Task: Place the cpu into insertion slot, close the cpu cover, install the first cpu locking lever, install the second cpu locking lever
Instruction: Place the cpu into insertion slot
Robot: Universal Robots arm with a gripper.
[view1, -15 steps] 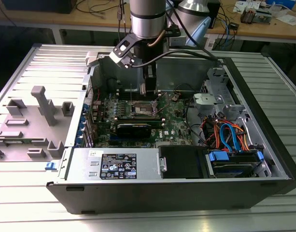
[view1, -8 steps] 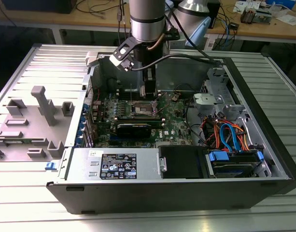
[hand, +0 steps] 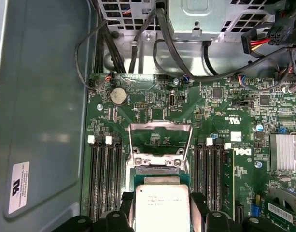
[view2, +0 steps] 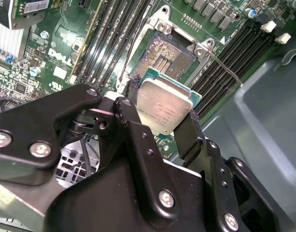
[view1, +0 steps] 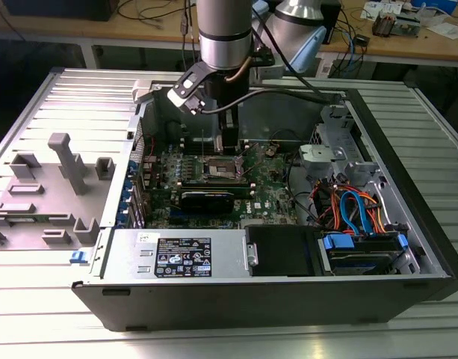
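Observation:
My gripper (view2: 162, 110) is shut on the cpu (view2: 164, 107), a small square chip with a silver-grey top, gripped by two opposite edges. The chip hangs just above and slightly short of the insertion slot (view2: 162, 55), whose dark centre lies bare. In the first wrist view the cpu (hand: 161, 209) sits between the black fingers (hand: 127, 205), and the cpu cover (hand: 160, 126) stands swung open behind the socket. A thin wire locking lever (view2: 226, 68) sticks out loose beside the socket. In the exterior view the gripper (view1: 229, 138) hovers over the insertion slot (view1: 220, 170) inside the open computer case.
Long black memory slots (hand: 105, 179) flank the socket on both sides. A black graphics card (view1: 206, 198) lies in front of it, with the power supply (view1: 180, 254) nearer still. Coloured cables (view1: 356, 209) and a drive bay fill the exterior view's right. Grey fixtures (view1: 60, 161) stand at the left.

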